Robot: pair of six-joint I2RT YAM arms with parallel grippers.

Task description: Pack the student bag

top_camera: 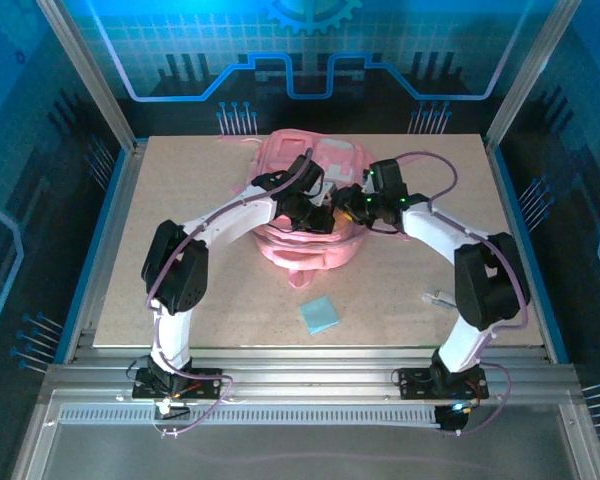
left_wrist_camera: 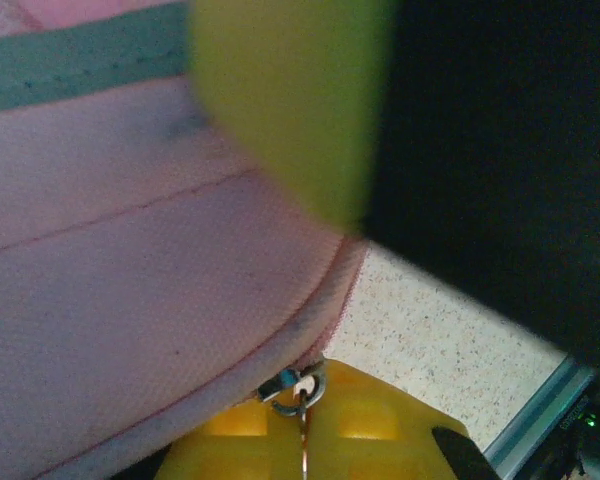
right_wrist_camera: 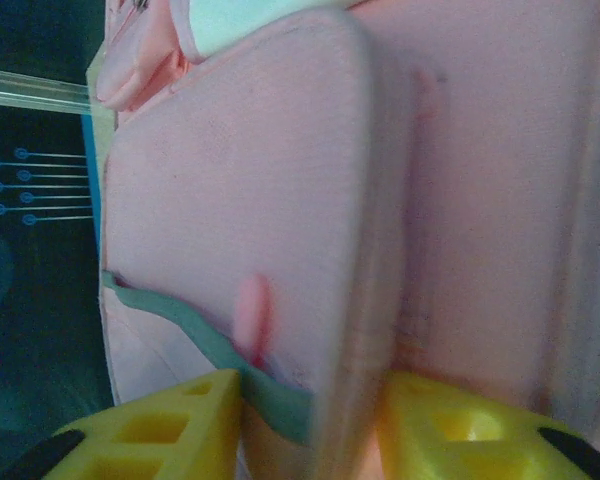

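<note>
Student bag (top_camera: 325,160) lies flat on the worktop (top_camera: 180,200), centre L-R and close to the far edge, w/ a small loop sticking out toward the near edge. Both arms reach in from the near edge and meet over the bag's middle, wrists almost touching.

Left gripper (left_wrist_camera: 302,405): yellow fingers pressed together, pinching a small metal zip pull (left_wrist_camera: 298,383) right at the tips. Pull sits at the bag's curved lower seam, where pink fabric meets bare speckled worktop. Teal zip tape (left_wrist_camera: 80,60) runs across the fabric above. A blurred yellow-green shape (left_wrist_camera: 290,100) backed by a dark mass hangs close to the lens; can't tell what it is.

Right gripper (right_wrist_camera: 310,425): fingers sit either side of a padded pink panel edge standing up from the bag, teal tape against the left pad, panel rim against the right pad. Gap betw. the pads is packed w/ fabric, so it looks like a pinch on the bag.

Also on the worktop: a light-blue square (top_camera: 319,315) lying flat, well apart from the bag, nearer the near edge, approx. centre. A small pale item (top_camera: 435,297) lies toward the right edge beside the right arm; too small to ID.
</note>
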